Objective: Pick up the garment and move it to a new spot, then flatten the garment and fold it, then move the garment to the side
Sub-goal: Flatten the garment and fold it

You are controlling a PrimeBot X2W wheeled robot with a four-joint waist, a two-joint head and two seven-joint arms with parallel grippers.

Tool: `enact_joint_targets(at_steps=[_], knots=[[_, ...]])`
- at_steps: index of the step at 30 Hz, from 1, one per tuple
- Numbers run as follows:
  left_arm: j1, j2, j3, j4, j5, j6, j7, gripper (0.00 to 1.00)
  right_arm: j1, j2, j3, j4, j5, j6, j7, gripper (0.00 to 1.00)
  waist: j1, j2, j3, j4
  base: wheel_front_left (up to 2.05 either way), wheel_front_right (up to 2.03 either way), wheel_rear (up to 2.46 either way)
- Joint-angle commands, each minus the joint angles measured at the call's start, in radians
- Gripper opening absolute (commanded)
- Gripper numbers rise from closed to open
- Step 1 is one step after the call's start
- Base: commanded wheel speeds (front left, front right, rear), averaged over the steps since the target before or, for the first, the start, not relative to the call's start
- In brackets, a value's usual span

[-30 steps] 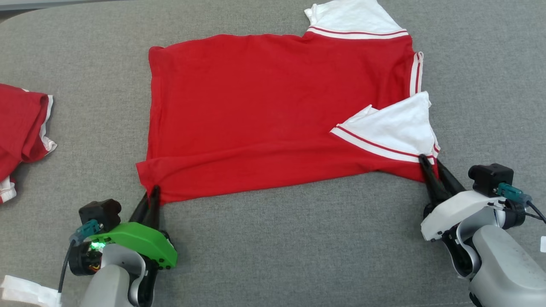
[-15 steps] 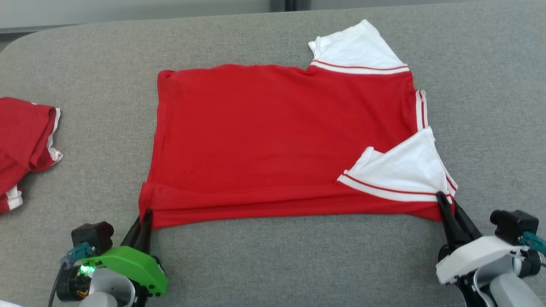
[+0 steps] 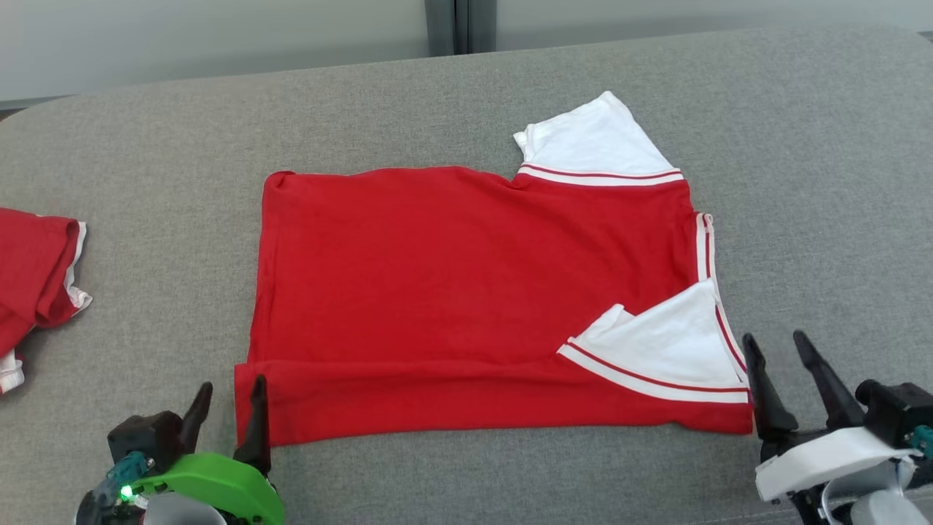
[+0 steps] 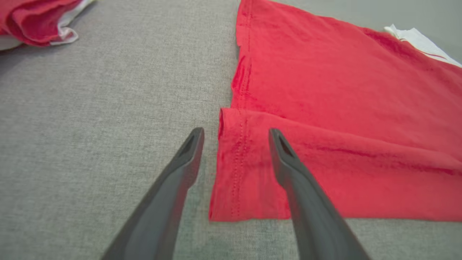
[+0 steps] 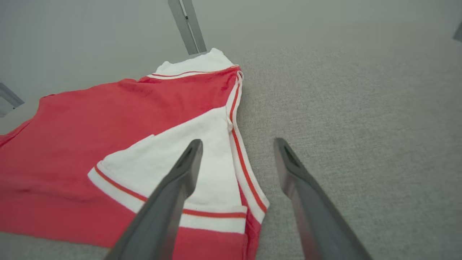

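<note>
The red garment [image 3: 466,292] lies flat mid-worktop [image 3: 802,146], near edge folded over; the left gripper [image 3: 232,384] at its near-left corner and the right gripper [image 3: 773,337] at its near-right corner hold nothing, jaws released; another red cloth [image 3: 33,277] lies far left.

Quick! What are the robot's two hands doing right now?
Left gripper: open, holding nothing, by the shirt corner.
Right gripper: open, holding nothing.
</note>
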State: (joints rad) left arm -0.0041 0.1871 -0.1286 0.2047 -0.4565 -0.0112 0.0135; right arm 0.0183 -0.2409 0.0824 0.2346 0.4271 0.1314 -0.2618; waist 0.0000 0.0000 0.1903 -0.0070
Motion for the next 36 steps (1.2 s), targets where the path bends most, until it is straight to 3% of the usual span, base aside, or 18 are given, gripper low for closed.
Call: enact_joint_targets(at_steps=[1,7,12,22,25,31,36], knots=[[0.008,0.004,0.005,-0.025,0.03,0.022,-0.038,1.0,-0.011,-0.001,-0.017,-0.029,-0.024,-0.002,-0.003,1.0,0.0,0.0,-0.004,-0.001,0.0,0.0,0.0],[-0.019,0.006,-0.003,-0.114,0.128,0.088,-0.163,1.0,-0.039,0.008,-0.066,-0.17,-0.106,-0.002,0.014,1.0,0.0,0.0,-0.013,-0.004,0.0,0.0,0.0],[-0.027,0.008,-0.018,-0.164,0.178,0.127,-0.183,1.0,-0.032,0.024,-0.094,-0.291,-0.139,-0.002,0.081,1.0,0.0,0.0,-0.021,-0.006,0.0,0.0,0.0],[-0.043,0.019,-0.034,-0.196,0.197,0.143,-0.163,1.0,-0.005,0.054,-0.122,-0.36,-0.151,-0.002,0.136,1.0,0.0,0.0,-0.009,0.0,0.0,0.0,0.0],[-0.103,0.034,-0.042,-0.198,0.191,0.115,-0.146,1.0,-0.014,0.057,-0.129,-0.369,-0.146,-0.002,0.138,1.0,0.0,0.0,0.015,0.008,0.0,0.0,0.0],[-0.335,0.046,-0.07,-0.135,0.12,0.017,-0.003,1.0,-0.039,0.059,-0.119,-0.372,-0.14,-0.002,0.141,1.0,0.0,0.0,0.069,0.007,0.0,0.0,0.0],[-0.553,0.071,-0.066,0.048,0.052,-0.055,0.129,1.0,-0.081,0.057,-0.081,-0.36,-0.129,-0.002,0.123,1.0,0.0,0.0,0.127,-0.028,0.0,0.0,0.0]])
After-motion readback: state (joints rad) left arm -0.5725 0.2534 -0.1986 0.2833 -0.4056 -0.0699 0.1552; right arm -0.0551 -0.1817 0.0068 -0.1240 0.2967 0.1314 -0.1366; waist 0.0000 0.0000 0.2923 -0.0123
